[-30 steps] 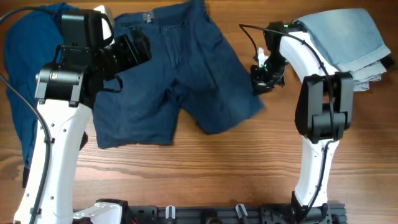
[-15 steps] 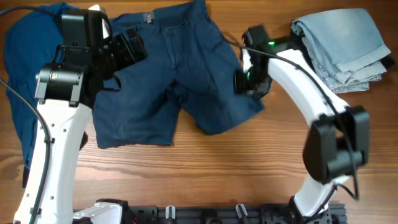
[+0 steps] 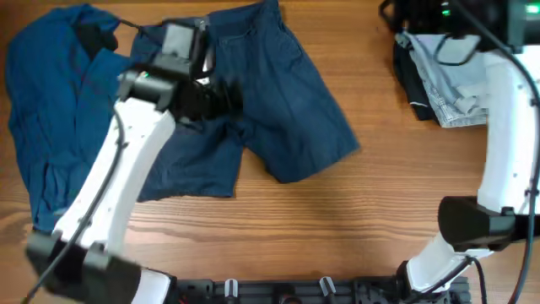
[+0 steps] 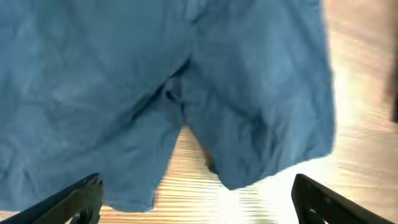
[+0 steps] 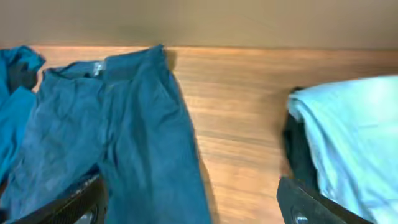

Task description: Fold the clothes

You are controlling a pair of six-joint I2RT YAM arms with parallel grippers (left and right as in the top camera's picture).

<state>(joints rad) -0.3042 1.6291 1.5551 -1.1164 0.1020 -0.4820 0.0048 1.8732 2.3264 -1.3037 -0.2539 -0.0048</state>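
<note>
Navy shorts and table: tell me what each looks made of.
Navy shorts: woven, denim-like cloth, matte; stitched seams and soft creases show. Table: wood or wood-look laminate, smooth, slight sheen; brown grain lines run along it.

shorts (image 3: 278, 101): dark navy, denim-like, plain, a bit faded in patches; small grey label (image 3: 201, 24) on waistband. garment (image 3: 51, 110) at left: brighter blue, plain, darker in the folds. jeans (image 3: 460, 89) at right: pale washed blue, whitish at hems; near-black patch (image 3: 413, 80) along their left edge. table (image 3: 337, 228): warm brown wood w/ darker grain streaks. left arm (image 3: 110, 177) & right arm (image 3: 506, 127): white shells, black joints, black cables. green light (image 3: 145, 76) on left arm. rail (image 3: 278, 291) at table front: black.
</note>
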